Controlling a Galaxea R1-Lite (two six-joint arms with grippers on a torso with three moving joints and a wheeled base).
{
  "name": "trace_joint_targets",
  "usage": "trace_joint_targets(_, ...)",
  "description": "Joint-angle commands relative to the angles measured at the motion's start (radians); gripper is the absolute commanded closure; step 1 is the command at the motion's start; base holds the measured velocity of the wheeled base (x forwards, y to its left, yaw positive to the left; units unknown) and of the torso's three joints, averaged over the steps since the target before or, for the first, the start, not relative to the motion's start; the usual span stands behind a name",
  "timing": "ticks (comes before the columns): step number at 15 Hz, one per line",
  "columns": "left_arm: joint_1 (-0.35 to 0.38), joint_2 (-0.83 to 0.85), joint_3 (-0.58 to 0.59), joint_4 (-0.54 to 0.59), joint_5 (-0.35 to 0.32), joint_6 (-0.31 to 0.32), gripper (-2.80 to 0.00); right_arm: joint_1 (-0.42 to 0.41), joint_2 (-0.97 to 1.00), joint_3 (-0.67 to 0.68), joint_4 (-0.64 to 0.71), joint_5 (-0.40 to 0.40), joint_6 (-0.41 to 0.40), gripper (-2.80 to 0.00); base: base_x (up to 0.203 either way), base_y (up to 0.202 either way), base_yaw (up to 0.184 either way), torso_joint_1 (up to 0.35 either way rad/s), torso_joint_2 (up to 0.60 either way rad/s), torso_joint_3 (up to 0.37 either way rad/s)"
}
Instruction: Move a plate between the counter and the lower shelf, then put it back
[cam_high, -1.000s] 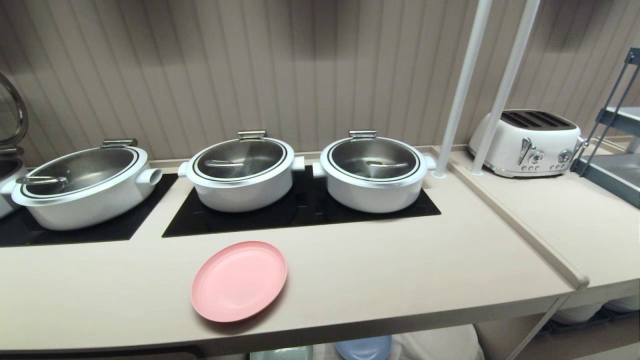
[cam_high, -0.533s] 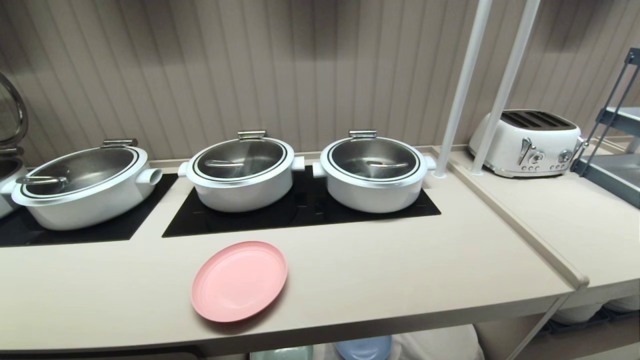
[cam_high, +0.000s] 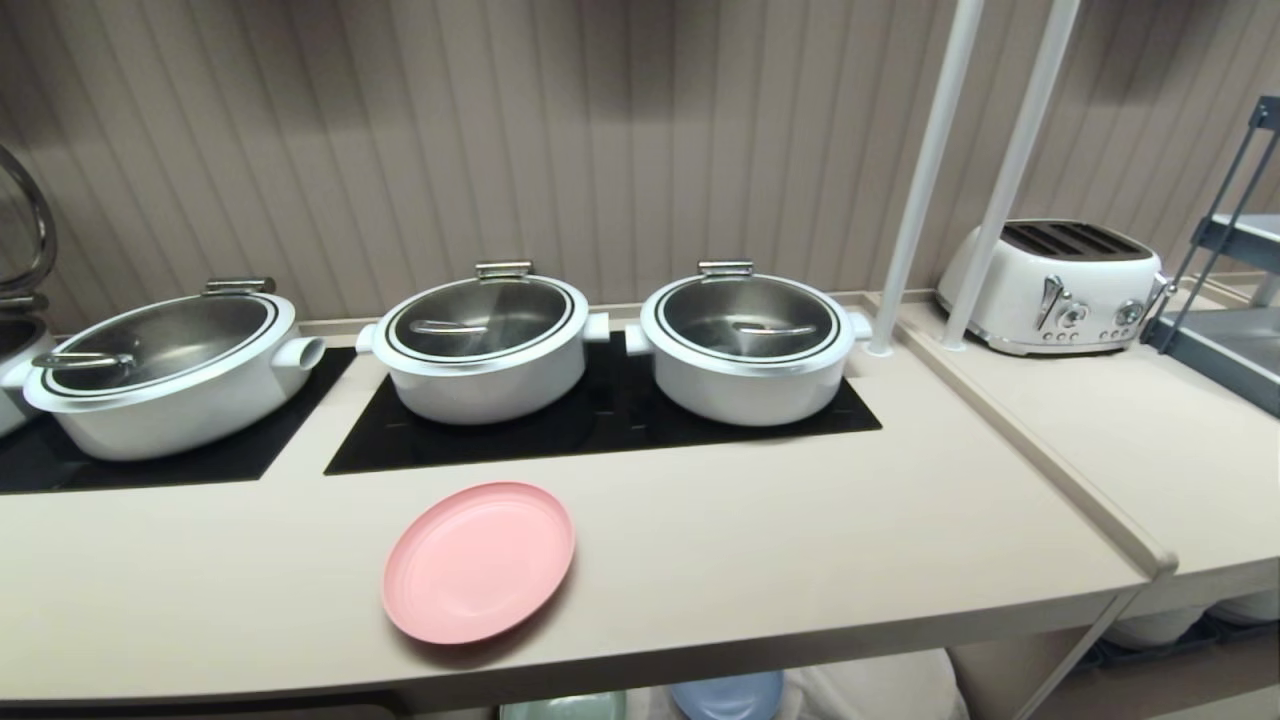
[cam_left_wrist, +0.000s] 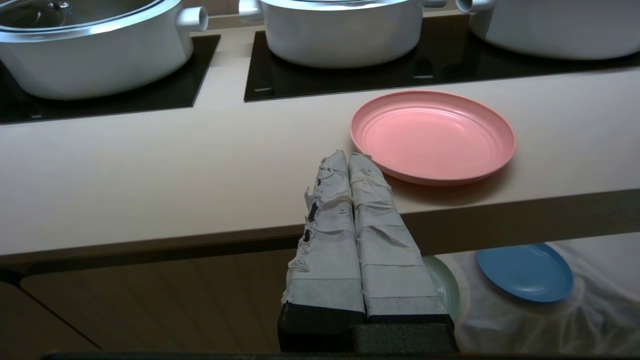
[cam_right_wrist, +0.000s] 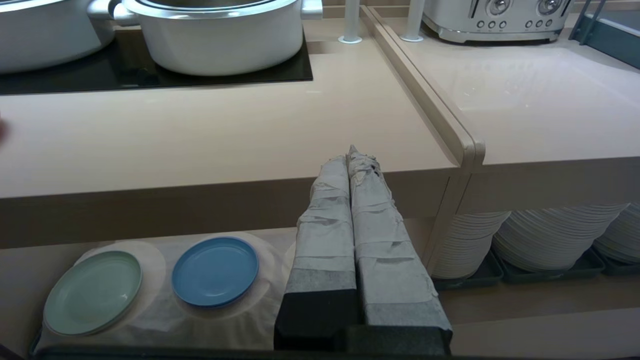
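Note:
The pink plate (cam_high: 478, 561) (cam_left_wrist: 433, 135) lies flat on the beige counter (cam_high: 800, 540) (cam_left_wrist: 150, 175) near its front edge, in front of the black hob panels. My left gripper (cam_left_wrist: 348, 156) is shut and empty, hanging before the counter's edge, its tips just short of the plate's near rim. My right gripper (cam_right_wrist: 351, 155) is shut and empty too, further right along the counter edge. Neither arm shows in the head view. Below the counter, the lower shelf (cam_right_wrist: 260, 300) (cam_left_wrist: 600, 315) is draped in white cloth.
Three white lidded pots (cam_high: 480, 345) stand on the hobs behind the plate. A mint-green plate (cam_right_wrist: 92, 292) and a blue plate (cam_right_wrist: 215, 270) (cam_left_wrist: 524, 272) rest on the cloth. A white toaster (cam_high: 1050, 285) sits on the adjoining top; stacked white plates (cam_right_wrist: 550, 235) fill the recess below it.

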Motion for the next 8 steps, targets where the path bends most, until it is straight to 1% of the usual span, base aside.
trace_joint_targets(1,0.0,-0.003,0.0,0.0,0.0,0.0,0.0,0.0,0.0,0.0,0.0,-0.001,0.0,0.0,0.0,0.0,0.0,0.0,0.0,0.0)
trace_joint_targets(8,0.0,-0.003,0.0,0.0,0.002,-0.001,0.0,-0.001,0.0,0.0,0.0,0.0,0.0,0.0,0.0,0.0,0.0,0.0,0.0,0.0)
